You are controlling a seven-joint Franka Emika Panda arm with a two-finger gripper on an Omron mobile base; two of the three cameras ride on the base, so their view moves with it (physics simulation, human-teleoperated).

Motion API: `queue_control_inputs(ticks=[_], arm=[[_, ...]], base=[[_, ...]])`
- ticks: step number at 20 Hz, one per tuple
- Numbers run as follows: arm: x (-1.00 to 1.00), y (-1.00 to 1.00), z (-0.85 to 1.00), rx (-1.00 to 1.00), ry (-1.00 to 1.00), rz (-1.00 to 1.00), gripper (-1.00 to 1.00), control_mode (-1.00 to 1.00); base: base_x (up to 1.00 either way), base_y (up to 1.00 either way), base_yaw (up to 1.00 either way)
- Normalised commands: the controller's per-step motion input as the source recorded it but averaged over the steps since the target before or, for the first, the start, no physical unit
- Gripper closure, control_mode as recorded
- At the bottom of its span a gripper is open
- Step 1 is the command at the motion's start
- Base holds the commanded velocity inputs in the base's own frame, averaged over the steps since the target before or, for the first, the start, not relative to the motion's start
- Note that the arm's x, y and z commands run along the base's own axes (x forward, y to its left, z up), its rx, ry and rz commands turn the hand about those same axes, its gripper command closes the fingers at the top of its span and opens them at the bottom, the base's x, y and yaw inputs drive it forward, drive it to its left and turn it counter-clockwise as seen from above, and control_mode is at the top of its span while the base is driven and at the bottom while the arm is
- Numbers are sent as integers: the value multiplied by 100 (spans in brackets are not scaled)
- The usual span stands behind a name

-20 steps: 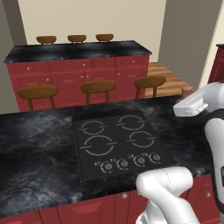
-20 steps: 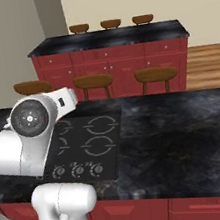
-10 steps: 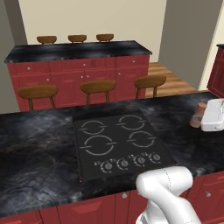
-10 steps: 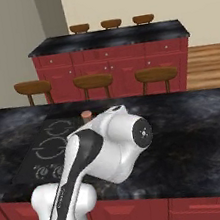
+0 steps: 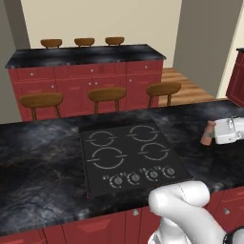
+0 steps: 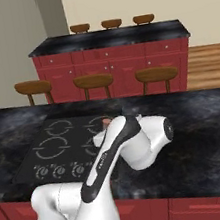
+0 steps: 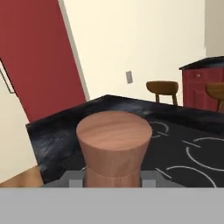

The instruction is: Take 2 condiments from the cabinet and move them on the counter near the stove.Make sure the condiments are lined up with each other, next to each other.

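The terracotta-brown shaker [image 5: 208, 129], one of the condiments, is held tilted above the counter just right of the stove [image 5: 128, 155]. My gripper [image 5: 213, 135] reaches in from the right and is shut on it. In the hand view the shaker [image 7: 114, 146] sits close up between my gripper's [image 7: 113, 177] two fingertips [image 7: 77, 178], with the black counter [image 7: 61, 131] and the stove's grey rings [image 7: 203, 148] behind it. In the right base view my arm hides most of the shaker [image 6: 105, 122]; only a sliver shows beside the stove [image 6: 62, 145]. The cabinet is out of view.
Behind the counter [image 5: 43, 162] stands a black-topped bar [image 5: 86, 55] with three wooden stools [image 5: 107, 94] along its front. A dark red unit [image 5: 237, 71] rises at the far right. A tall red panel [image 7: 35, 57] shows beyond the counter's end.
My arm has swung down and over to the right of the stove, carrying the shaker. In the last half second the shaker moved a little lower and closer to the stove.
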Motion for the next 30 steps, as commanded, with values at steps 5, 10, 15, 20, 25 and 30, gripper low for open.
queue_control_inputs(ticks=[5,10,15,20,25,30], arm=[[48,-17,-61,-1,13,2,100,-100],[29,0,-60,0,0,3,100,-100],[22,-1,-52,-2,-2,7,100,-100],[18,-10,-50,-7,-5,10,100,-100],[2,-11,-38,-5,-8,6,100,-100],[0,-1,-17,0,-11,5,100,-100]], base=[[0,0,0],[0,0,0],[0,0,0],[0,0,0],[0,0,0],[0,0,0]])
